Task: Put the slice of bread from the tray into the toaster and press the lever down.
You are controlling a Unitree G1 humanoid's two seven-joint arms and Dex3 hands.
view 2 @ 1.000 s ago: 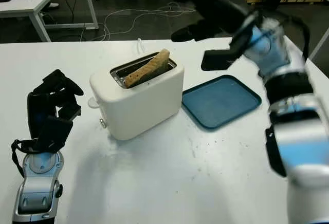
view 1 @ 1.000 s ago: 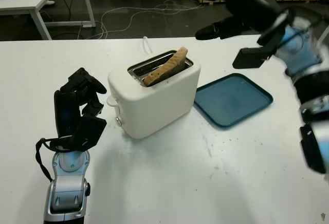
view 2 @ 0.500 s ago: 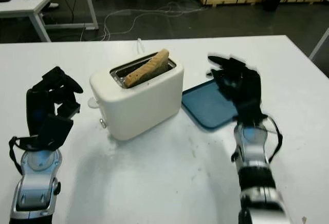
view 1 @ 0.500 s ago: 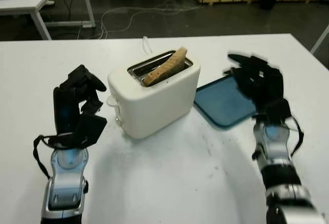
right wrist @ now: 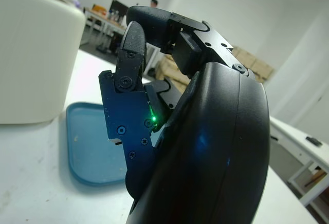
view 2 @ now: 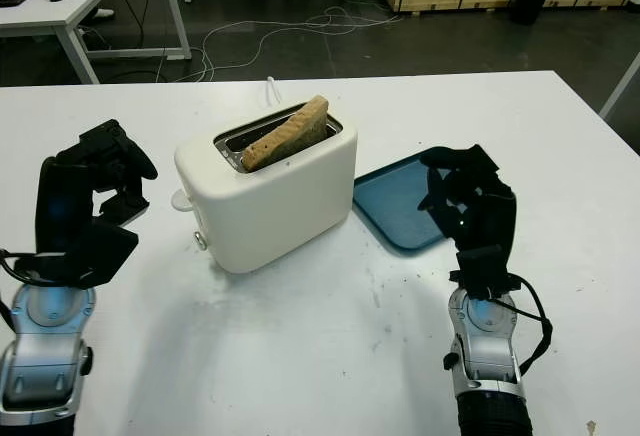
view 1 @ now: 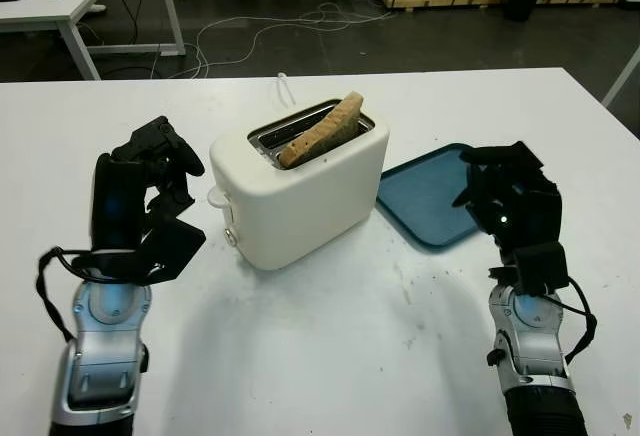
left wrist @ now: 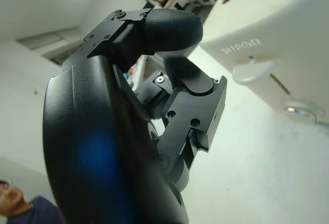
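1. Bread (view 1: 322, 131) stands tilted in the slot of the white toaster (view 1: 300, 191), one end poking well above the top edge and leaning toward the far right corner of the slot.
2. Toaster sits near the middle of the white bench (view 1: 330, 356), turned at an angle, with its lever (view 1: 216, 196) sticking out of the narrow end that faces the left robot hand. The lever is up near the top of its track, and a small round knob sits below it.
3. Left robot hand (view 1: 145, 196) is held upright just beside the lever end of the toaster, close to it but not touching. Its black fingers (left wrist: 164, 29) are curled in over the palm and hold nothing.
4. Right robot hand (view 1: 510, 201) is raised above the near right corner of the blue tray (view 1: 430, 196), well apart from the toaster. Its fingers (right wrist: 136, 47) are also curled in toward the palm, with nothing between them, and a small green light glows on the palm.
5. Tray lies flat on the bench just to the right of the toaster, its near corner close to the toaster's base.
6. Cable (view 1: 285, 86) runs from behind the toaster toward the far edge of the bench.
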